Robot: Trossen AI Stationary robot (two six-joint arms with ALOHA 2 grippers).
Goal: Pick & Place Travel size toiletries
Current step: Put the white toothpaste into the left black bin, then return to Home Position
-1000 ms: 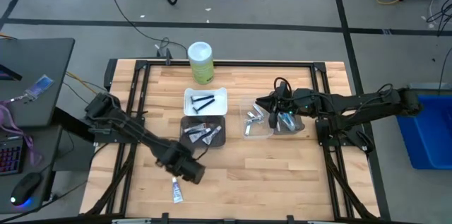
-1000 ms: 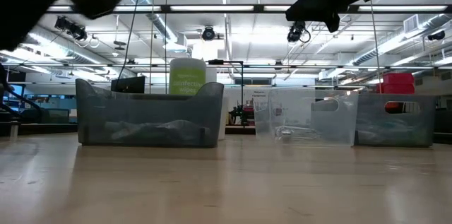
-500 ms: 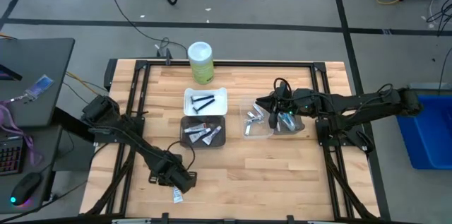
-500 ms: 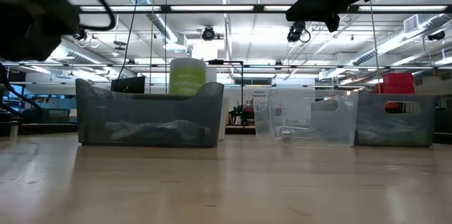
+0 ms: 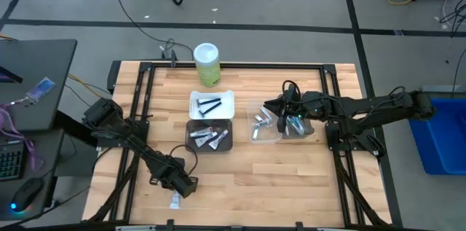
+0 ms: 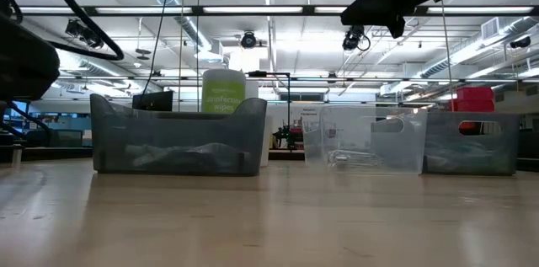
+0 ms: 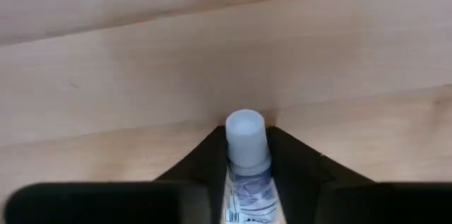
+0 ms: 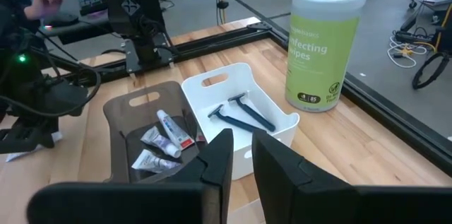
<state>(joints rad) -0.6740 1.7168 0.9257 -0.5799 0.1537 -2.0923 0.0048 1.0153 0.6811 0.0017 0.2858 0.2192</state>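
Down at lower left of the high view, the left gripper (image 5: pixel 180 185) sits over a toothpaste tube (image 5: pixel 175 201) on bare wooden table (image 5: pixel 255 180). Left wrist view: tube (image 7: pixel 246 167) between the fingers (image 7: pixel 194 171), cap forward, long axis along the gripper; fingers close beside it, grip likely not yet firm. Right gripper (image 5: pixel 280 107) hovers mid-right over the clear tray (image 5: pixel 256 135), fingers slightly apart. Grey tray (image 5: pixel 191 125) lies just up-right.

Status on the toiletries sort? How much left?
Mostly done: razors sit in the white tray, tubes in the grey tray, more items in the clear tray. Left gripper straddles the last loose toothpaste. Right gripper waits over the clear tray.
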